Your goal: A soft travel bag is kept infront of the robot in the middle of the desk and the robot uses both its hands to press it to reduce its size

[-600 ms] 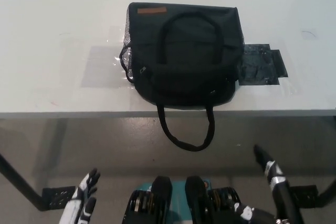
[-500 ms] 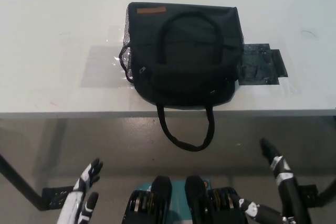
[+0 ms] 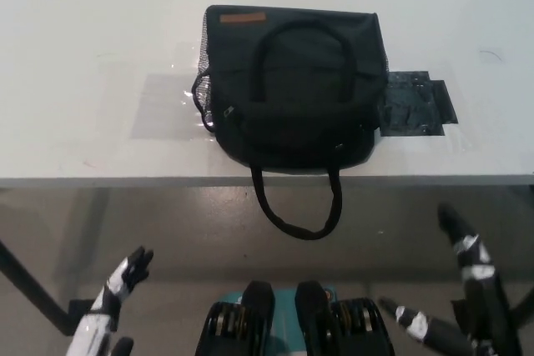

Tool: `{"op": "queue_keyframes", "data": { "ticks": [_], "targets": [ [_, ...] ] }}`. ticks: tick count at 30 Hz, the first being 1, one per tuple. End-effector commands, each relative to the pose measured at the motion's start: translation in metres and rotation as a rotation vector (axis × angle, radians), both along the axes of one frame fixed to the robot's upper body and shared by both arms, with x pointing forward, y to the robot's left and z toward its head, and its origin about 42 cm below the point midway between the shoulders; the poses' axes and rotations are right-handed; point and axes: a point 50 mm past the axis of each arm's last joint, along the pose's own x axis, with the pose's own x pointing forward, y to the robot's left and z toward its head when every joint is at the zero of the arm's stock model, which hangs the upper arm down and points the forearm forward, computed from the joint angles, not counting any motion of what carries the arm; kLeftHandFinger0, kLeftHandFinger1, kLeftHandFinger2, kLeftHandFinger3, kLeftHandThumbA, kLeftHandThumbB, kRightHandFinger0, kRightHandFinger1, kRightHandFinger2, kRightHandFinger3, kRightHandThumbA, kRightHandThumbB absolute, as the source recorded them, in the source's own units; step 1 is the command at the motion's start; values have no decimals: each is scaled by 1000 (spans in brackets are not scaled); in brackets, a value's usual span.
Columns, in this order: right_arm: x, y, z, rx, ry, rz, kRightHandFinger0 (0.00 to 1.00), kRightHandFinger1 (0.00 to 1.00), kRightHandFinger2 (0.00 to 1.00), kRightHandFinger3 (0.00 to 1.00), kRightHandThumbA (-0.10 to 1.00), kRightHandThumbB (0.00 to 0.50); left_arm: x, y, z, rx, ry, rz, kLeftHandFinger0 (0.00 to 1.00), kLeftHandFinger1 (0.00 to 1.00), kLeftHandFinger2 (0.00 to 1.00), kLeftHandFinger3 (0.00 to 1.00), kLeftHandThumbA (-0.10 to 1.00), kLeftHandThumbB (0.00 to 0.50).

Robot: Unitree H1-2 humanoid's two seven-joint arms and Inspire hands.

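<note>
Below the surface edge, the white left hand (image 3: 117, 293) sits low at the lower left, fingers spread and holding nothing; the black right hand (image 3: 467, 248) hangs at the lower right, likewise splayed and empty. Both are well apart from the black bag (image 3: 292, 89), which rests in the middle of the pale surface (image 3: 83, 56), one strap dangling over the front edge. Pressing has not begun; next, both hands must rise and come onto the bag.

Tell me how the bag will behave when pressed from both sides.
The bag is probably soft: its front handle droops limply over the table edge. It should squash rather than tip, since it lies flat and low. It could slide on the smooth tabletop.
</note>
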Motion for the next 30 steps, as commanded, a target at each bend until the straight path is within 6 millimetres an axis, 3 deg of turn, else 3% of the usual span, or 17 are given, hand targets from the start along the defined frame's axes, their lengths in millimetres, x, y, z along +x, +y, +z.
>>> {"op": "queue_keyframes", "data": {
  "ticks": [1, 3, 7, 9, 13, 14, 16, 17, 22, 25, 27, 30],
  "targets": [
    [22, -4, 49, -71, -146, -18, 1000, 1000, 1000, 1000, 1000, 79, 21, 1, 37, 120, -122, -14, 1000, 1000, 1000, 1000, 1000, 96],
    [33, -5, 69, -95, -173, -27, 1000, 1000, 1000, 1000, 1000, 108, 34, -3, 51, 141, -152, 1, 1000, 1000, 1000, 1000, 1000, 119],
    [74, 7, 114, -118, -194, -5, 1000, 1000, 1000, 1000, 1000, 186, 87, -5, 97, 269, -287, 35, 1000, 1000, 1000, 1000, 1000, 173],
    [88, 12, 129, -134, -219, -12, 1000, 1000, 1000, 1000, 1000, 178, 103, -6, 113, 289, -306, 42, 1000, 1000, 1000, 1000, 1000, 181],
    [126, 20, 163, -198, -230, -57, 1000, 1000, 1000, 1000, 1000, 216, 151, -13, 159, 388, -354, 74, 1000, 1000, 1000, 1000, 1000, 234],
    [134, 23, 168, -199, -222, -58, 1000, 1000, 1000, 1000, 1000, 224, 162, -15, 167, 451, -385, 104, 1000, 1000, 1000, 1000, 1000, 193],
    [143, 27, 175, -201, -218, -56, 1000, 1000, 1000, 1000, 1000, 224, 177, -17, 177, 516, -426, 145, 1000, 1000, 1000, 1000, 1000, 162],
    [152, 31, 184, -202, -205, -49, 1000, 1000, 1000, 1000, 1000, 247, 192, -18, 185, 569, -430, 159, 1000, 1000, 1000, 1000, 1000, 153],
    [174, 48, 203, -204, -145, -10, 1000, 1000, 1000, 1000, 1000, 264, 225, -23, 200, 658, -402, 193, 1000, 1000, 1000, 1000, 1000, 134],
    [201, 65, 210, -236, -72, 13, 1000, 1000, 1000, 1000, 1000, 246, 254, -28, 212, 781, -359, 249, 1000, 1000, 1000, 1000, 1000, 143],
    [215, 71, 213, -248, -45, 19, 1000, 1000, 1000, 1000, 1000, 236, 271, -32, 214, 832, -324, 263, 1000, 1000, 1000, 1000, 1000, 113],
    [238, 79, 217, -300, -9, 5, 1000, 1000, 1000, 1000, 1000, 261, 295, -37, 219, 929, -273, 276, 1000, 1000, 1000, 1000, 1000, 126]
  ]
}}
